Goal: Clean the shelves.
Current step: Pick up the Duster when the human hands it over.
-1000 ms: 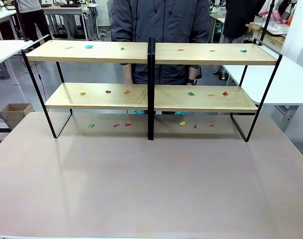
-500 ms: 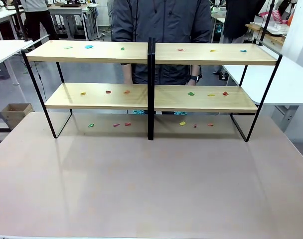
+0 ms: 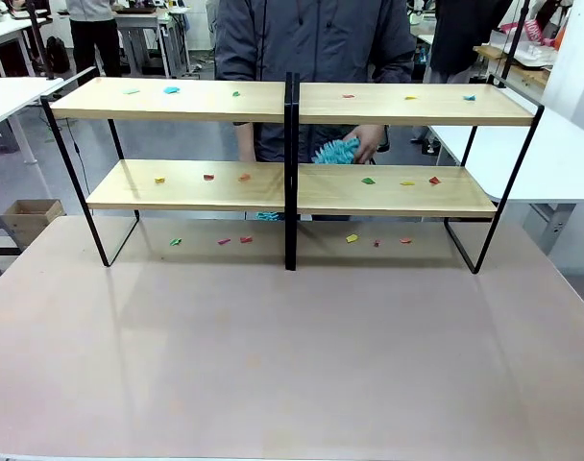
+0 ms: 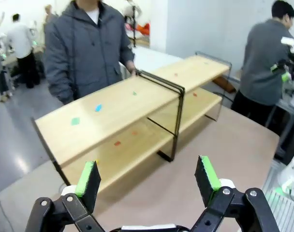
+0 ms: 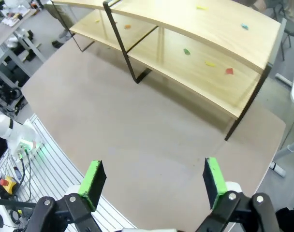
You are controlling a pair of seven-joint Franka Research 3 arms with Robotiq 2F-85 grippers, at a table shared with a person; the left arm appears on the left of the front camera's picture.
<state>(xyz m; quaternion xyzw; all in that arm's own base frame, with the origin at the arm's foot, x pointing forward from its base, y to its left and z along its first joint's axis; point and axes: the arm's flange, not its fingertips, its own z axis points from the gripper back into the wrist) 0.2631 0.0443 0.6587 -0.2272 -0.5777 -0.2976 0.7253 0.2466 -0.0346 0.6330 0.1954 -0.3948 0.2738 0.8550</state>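
Front view: the shelves (image 3: pixel 177 100) stand across the far part of the desk (image 3: pixel 292 365). Behind them, just right of the central upright (image 3: pixel 290 173), a person's hand (image 3: pixel 367 144) holds a teal duster (image 3: pixel 335 151) just above the lower board. Small coloured scraps (image 3: pixel 368 181) lie on both boards on either side of the upright, and on the desk beneath. The step appears to be getting the duster from the person. Sweeping would then go best by working each board from the upright outward in long, light strokes, top board before lower, so that scraps gather at one end and do not scatter.

Left wrist view: the left end effector (image 4: pixel 148 175) hangs above the desk on the near side of the upright, fingers spread wide, nothing between them.

Right wrist view: the right end effector (image 5: pixel 153 180) is likewise spread and empty, high above the desk, well apart from the upright.

No brand, label or readable writing can be made out.
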